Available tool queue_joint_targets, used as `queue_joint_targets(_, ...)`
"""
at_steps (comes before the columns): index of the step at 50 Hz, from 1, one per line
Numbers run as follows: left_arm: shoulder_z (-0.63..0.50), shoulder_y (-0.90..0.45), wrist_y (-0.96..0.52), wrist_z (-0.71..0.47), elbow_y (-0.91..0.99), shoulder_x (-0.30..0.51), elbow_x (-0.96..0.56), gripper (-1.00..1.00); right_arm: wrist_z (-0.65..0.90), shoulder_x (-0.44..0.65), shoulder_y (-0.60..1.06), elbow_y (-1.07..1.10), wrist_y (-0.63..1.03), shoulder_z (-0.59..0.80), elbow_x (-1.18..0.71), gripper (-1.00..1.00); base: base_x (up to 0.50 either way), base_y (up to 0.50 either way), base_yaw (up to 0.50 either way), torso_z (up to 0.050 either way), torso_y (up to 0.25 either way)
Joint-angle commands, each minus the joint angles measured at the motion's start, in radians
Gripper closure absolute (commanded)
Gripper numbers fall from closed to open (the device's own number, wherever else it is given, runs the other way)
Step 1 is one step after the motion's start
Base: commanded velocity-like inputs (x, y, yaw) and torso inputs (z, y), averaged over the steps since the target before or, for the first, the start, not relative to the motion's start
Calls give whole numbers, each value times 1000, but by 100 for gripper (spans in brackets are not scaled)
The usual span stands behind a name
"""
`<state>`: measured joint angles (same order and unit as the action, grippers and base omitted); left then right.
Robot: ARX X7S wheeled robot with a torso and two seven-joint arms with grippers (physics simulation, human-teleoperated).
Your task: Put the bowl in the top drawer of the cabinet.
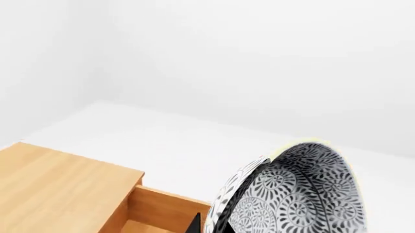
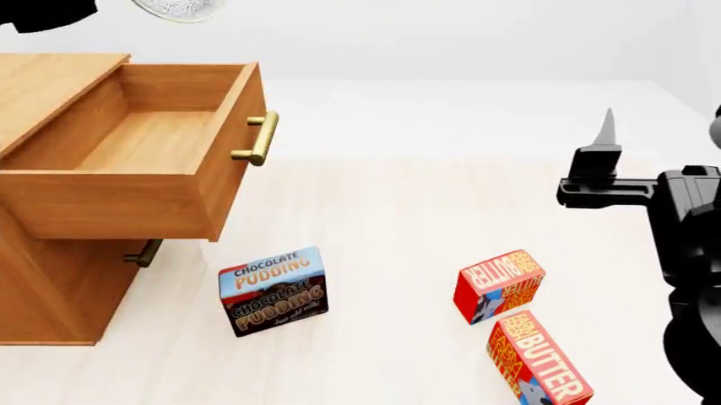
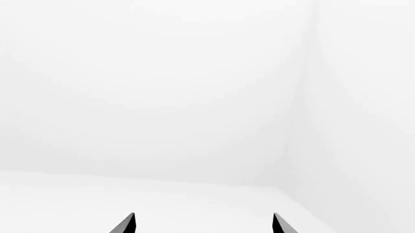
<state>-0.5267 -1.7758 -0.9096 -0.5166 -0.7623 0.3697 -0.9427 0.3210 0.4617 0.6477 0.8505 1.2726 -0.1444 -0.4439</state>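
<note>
- Illumination: bright, even and diffuse in all three views; no single light source can be identified.
- Walls and floor render near-white; in the right wrist view the wall corner shows only as a faint grey gradient.
- Shadows: soft and weak. The inside of the top drawer is slightly darker along its walls; the cabinet front below it is shaded.
- Glare: none on the boxes. The brass handle carries a mild highlight.
- The bowl shows a pale yellowish fringe along its rim in the left wrist view.
- Sharpness: edges crisp throughout; no motion blur, no out-of-focus zones.
- Distortion: straight lines stay straight to the edges.
</note>
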Motion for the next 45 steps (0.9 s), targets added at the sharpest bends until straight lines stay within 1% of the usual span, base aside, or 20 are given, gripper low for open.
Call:
queue_joint_targets(1,39,63,31,-29,6,27,-6,100,7,0,-2,-11,-11,14,2,-100,0,0,0,0,0)
queue_joint_targets(8,42,93,45,-25,-2,28,-8,100,11,-1,-5,-15,-16,18,2,-100,0,0,0,0,1)
queue_joint_targets(29,38,142,136,6,-152,8,30,100,20,-2,-13,-28,-30,27,0,-100,0,0,0,0,0)
queue_joint_targets(35,42,130,176,34,-262,-21,41,100,22,-2,-9,-32,-32,34,-1,-100,0,0,0,0,0)
queue_joint_targets(42,55,57,248,100,-469,-66,55,100,25,-1,-1,-40,-31,40,-2,-100,0,0,0,2,0)
queue_joint_targets(45,57,39,264,113,-517,-75,61,100,28,-2,6,-37,-23,44,-4,-100,0,0,0,0,0)
